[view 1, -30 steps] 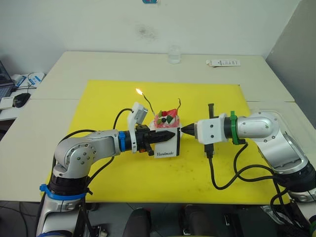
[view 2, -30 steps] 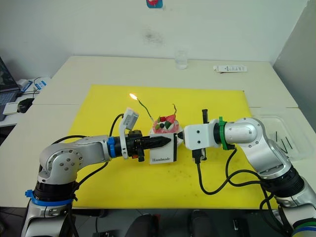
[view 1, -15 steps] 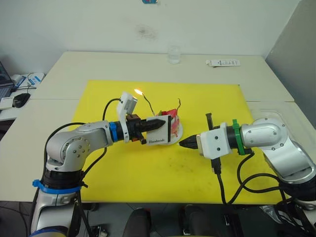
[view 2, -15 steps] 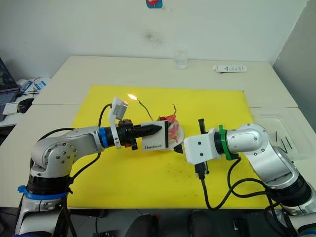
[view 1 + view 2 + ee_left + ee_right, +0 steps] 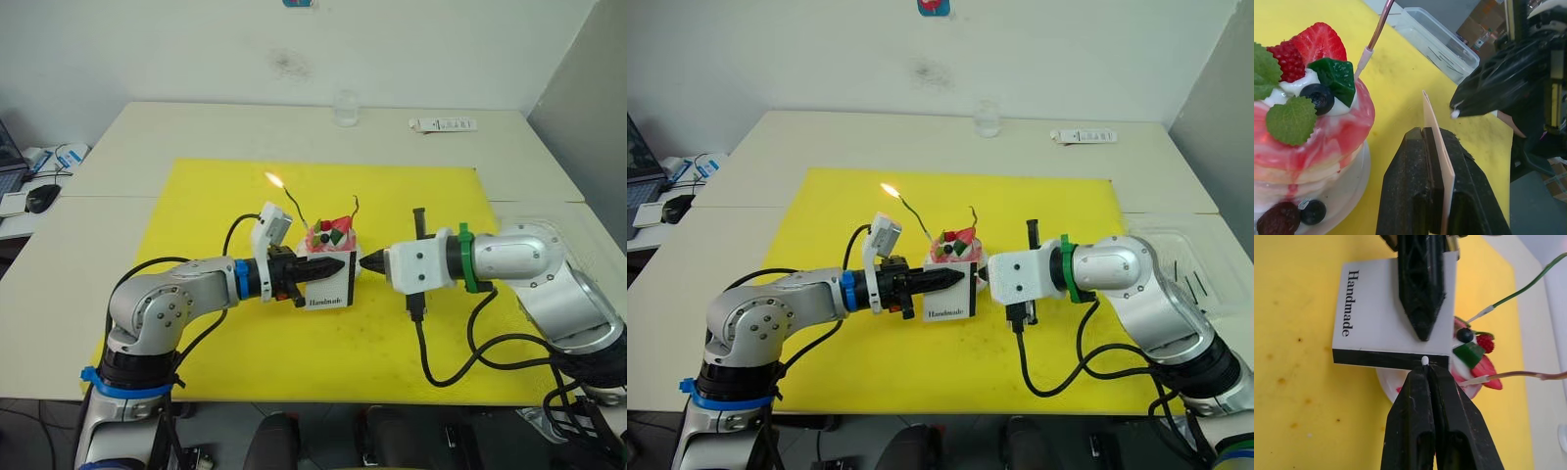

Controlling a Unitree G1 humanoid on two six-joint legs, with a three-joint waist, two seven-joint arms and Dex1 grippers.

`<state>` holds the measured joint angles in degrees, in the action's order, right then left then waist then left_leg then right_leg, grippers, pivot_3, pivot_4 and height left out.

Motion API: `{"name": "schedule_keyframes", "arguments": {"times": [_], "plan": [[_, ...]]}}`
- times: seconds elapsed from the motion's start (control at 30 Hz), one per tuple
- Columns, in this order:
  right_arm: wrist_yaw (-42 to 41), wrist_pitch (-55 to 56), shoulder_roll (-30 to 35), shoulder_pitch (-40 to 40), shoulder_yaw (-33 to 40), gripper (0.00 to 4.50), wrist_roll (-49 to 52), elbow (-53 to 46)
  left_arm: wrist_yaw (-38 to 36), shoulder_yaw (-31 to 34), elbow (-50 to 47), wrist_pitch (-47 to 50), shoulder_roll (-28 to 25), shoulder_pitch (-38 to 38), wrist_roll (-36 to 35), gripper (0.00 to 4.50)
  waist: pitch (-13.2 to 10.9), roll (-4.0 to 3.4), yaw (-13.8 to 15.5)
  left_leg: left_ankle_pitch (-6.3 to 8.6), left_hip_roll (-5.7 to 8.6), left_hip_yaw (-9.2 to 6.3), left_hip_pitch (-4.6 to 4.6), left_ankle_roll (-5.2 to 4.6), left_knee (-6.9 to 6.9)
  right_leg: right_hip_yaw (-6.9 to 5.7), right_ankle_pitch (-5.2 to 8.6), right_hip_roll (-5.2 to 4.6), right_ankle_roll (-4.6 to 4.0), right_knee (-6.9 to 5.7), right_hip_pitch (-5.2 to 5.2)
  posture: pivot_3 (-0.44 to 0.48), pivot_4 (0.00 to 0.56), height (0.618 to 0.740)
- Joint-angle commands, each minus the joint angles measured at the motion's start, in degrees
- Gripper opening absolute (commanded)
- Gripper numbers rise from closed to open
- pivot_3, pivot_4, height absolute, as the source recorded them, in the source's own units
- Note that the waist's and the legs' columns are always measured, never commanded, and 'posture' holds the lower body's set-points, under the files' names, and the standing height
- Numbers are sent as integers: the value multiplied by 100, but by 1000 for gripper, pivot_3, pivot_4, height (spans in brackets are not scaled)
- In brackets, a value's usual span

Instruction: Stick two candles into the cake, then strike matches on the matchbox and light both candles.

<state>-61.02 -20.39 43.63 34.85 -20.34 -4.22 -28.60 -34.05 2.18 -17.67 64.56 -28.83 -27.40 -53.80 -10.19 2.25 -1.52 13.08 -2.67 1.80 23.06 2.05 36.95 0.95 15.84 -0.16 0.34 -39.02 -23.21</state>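
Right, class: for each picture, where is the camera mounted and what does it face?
Left and right eye views: on the head, looking down at the yellow mat; both arms show.
Left wrist view: along the left gripper, shut on the matchbox, beside the cake.
Right wrist view: along the right gripper, holding a match.
Shared: matchbox, cake.

Matchbox (image 5: 1386,313) white, "Handmade" in serif type, clamped upright on edge in left gripper (image 5: 1436,147), black strip facing right gripper (image 5: 1425,377). Match (image 5: 1424,360) pinched there, white tip touching the strip. Pink cake (image 5: 329,240) just behind, two candles (image 5: 294,208) stuck in, greenish one lit.
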Motion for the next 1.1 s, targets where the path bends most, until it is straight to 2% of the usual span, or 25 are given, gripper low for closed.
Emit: {"name": "schedule_keyframes", "arguments": {"times": [0.03,0.53,0.87,0.93,1.03,1.1], "plan": [[100,-238,-84,62,-38,25,-125,-181,79,56,-157,-8,57,-84,-60,0,0,0,-1,0,0,0,0,0,0,0,0,0,0,0,0,0,150,740],[187,-352,-198,61,-170,25,-367,-30,112,100,-153,22,116,-113,-172,0,0,0,-1,0,1,0,0,0,0,0,0,0,0,-1,0,0,150,740],[-14,292,-206,-27,-524,25,-600,343,244,276,-160,59,379,-235,-328,0,0,0,-1,0,1,0,0,0,1,0,0,1,0,-1,0,0,150,740],[-279,375,-70,-163,-606,25,-525,199,256,317,-91,-32,373,-310,-223,0,0,0,-1,0,2,-1,0,0,1,-1,0,1,0,0,0,0,150,740],[-718,44,386,-615,-223,25,0,-676,148,432,137,-145,216,-486,-54,0,0,0,39,0,5,-11,6,0,1,-12,0,6,0,1,0,0,150,740],[-706,-278,425,-661,39,25,216,-954,41,439,187,-140,101,-488,-35,0,-1,-1,33,0,5,-4,5,0,1,-5,0,6,0,1,0,0,150,740]]}}
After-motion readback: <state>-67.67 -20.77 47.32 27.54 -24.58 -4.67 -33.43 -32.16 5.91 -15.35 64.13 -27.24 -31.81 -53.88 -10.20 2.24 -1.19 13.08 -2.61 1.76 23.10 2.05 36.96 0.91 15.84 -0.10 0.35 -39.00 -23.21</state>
